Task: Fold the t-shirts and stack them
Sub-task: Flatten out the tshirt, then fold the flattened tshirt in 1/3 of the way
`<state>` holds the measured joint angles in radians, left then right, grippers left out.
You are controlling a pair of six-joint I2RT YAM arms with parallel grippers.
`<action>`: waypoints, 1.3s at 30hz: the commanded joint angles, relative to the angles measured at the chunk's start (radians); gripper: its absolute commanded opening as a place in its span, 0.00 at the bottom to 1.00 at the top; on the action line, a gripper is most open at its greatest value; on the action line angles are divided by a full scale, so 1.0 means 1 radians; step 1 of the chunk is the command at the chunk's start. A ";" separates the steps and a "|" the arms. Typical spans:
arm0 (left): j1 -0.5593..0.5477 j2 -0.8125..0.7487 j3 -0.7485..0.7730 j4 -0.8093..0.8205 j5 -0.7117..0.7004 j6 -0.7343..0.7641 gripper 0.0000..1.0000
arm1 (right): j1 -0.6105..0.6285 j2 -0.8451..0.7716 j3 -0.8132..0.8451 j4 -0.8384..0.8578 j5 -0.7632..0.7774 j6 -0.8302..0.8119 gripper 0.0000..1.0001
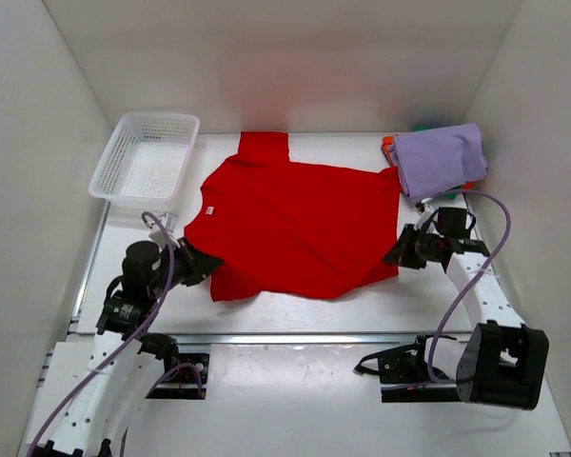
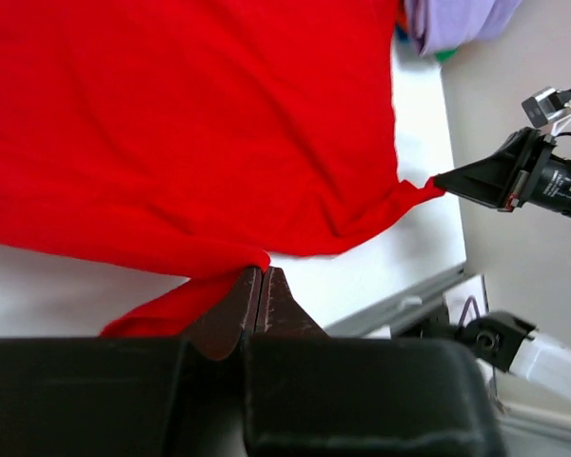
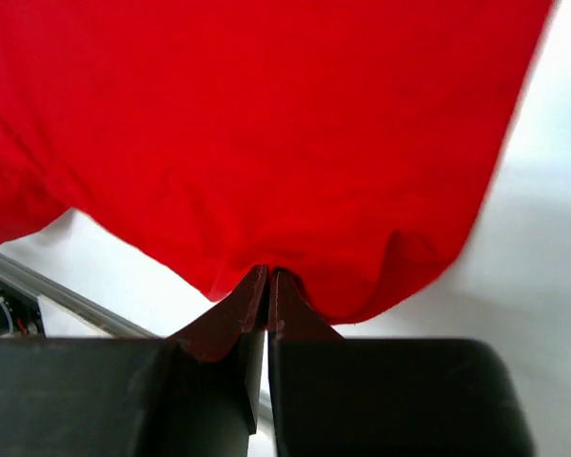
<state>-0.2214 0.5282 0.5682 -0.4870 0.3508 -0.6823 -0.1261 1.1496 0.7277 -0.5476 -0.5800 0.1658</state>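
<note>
The red t-shirt lies spread on the table's middle, one sleeve pointing to the back. My left gripper is shut on its near left edge, seen in the left wrist view. My right gripper is shut on its near right corner, seen in the right wrist view. The red cloth fills most of the left wrist view and of the right wrist view. The folded lavender shirt tops a stack at the back right, with orange and green edges under it.
A white mesh basket stands at the back left. White walls close in the table on three sides. A metal rail runs along the near edge. The right arm shows in the left wrist view.
</note>
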 commanded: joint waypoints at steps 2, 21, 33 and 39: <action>-0.029 -0.049 -0.027 -0.110 -0.007 -0.020 0.00 | -0.033 -0.091 -0.059 -0.106 0.083 0.047 0.00; -0.001 -0.255 0.127 -0.418 -0.093 -0.039 0.00 | 0.032 -0.323 -0.068 -0.437 0.209 0.107 0.00; -0.015 0.004 0.088 -0.050 -0.119 -0.051 0.00 | -0.017 -0.257 -0.097 -0.399 0.184 0.081 0.00; 0.105 0.327 0.209 0.125 -0.052 0.050 0.00 | -0.013 -0.088 -0.021 -0.339 0.215 0.083 0.00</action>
<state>-0.1627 0.7429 0.6956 -0.5232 0.2535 -0.6952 -0.1322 1.0046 0.6498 -0.9478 -0.3660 0.2592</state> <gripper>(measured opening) 0.028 0.008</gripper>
